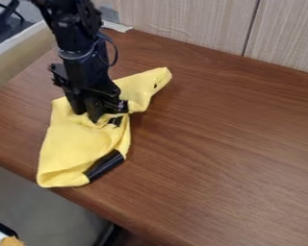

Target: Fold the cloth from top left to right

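The yellow cloth [76, 149] lies bunched and creased on the left part of the brown table, with one end stretching to the upper right and its wide lower end at the table's front-left edge. Black patches show on it near its right side. My gripper [96, 116] hangs down from the upper left, its tip against the middle of the cloth, where folds rise around it. The fold and the gripper's own body hide whether cloth is held.
The wooden table [227, 149] spreads to the right of the cloth. A pale panelled wall [188, 21] runs along its back edge, and a light ledge [21, 55] stands at the upper left.
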### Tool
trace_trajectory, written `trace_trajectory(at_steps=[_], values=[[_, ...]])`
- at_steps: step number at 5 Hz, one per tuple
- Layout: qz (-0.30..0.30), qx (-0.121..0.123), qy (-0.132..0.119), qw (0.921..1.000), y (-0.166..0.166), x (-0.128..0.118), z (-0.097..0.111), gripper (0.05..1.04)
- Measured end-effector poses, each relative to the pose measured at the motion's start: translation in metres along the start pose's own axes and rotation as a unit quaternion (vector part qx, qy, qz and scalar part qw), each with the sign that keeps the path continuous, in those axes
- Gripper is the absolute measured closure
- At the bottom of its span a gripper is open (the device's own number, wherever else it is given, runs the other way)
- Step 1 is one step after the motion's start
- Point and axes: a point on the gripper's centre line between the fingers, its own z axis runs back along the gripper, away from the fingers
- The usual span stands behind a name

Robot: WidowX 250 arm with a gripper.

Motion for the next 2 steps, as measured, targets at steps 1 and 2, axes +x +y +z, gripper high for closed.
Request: trace_trajectory(at_steps=[1, 2], values=[[-0.002, -0.004, 0.002, 1.0000, -0.003, 0.002, 0.002, 0.298], [-0.006, -0.012, -0.012, 0.9998, -0.006, 0.009, 0.012, 0.087]])
